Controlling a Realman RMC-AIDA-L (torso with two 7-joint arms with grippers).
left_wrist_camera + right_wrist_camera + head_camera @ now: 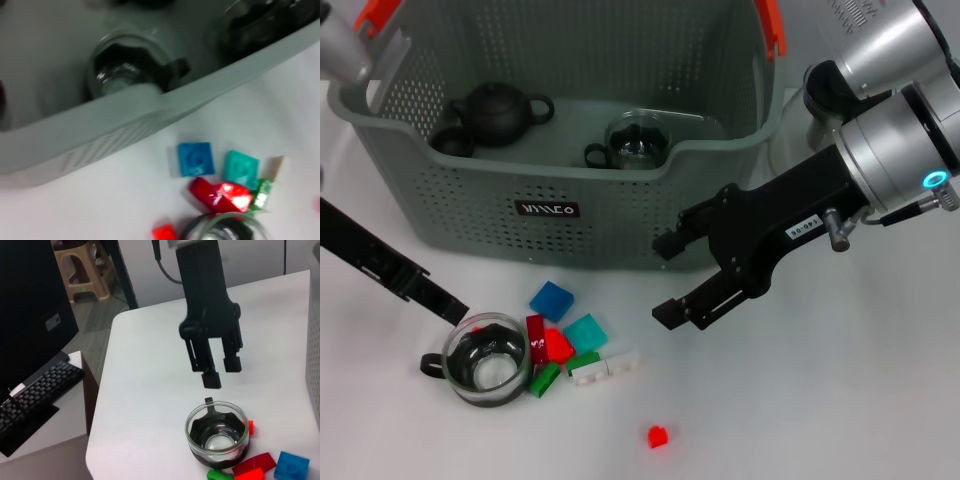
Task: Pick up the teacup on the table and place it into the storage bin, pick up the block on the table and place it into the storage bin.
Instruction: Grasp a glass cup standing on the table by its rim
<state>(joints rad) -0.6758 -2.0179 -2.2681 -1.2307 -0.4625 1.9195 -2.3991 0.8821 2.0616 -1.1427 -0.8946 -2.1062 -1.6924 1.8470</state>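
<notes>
Glass teacup (485, 358) beside plastic blocks (566, 345); left gripper (216, 371) and right gripper (672, 282) jaws parted, empty.

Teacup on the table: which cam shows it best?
Right wrist view: the teacup is whole, handle toward the left gripper hovering open above. Head view shows it whole but smaller; left wrist catches only its rim.

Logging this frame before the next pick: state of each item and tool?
Bin: upright, holds a teapot and two glass cups.
Teapot: in bin, upright, lid on.
Cups in bin: upright.
Teacup: on table, upright, not grasped.
Blocks: loose on table beside teacup.
Red block: on table, apart.
Left tool: open, above teacup's handle.
Right tool: open, empty, before bin.
</notes>
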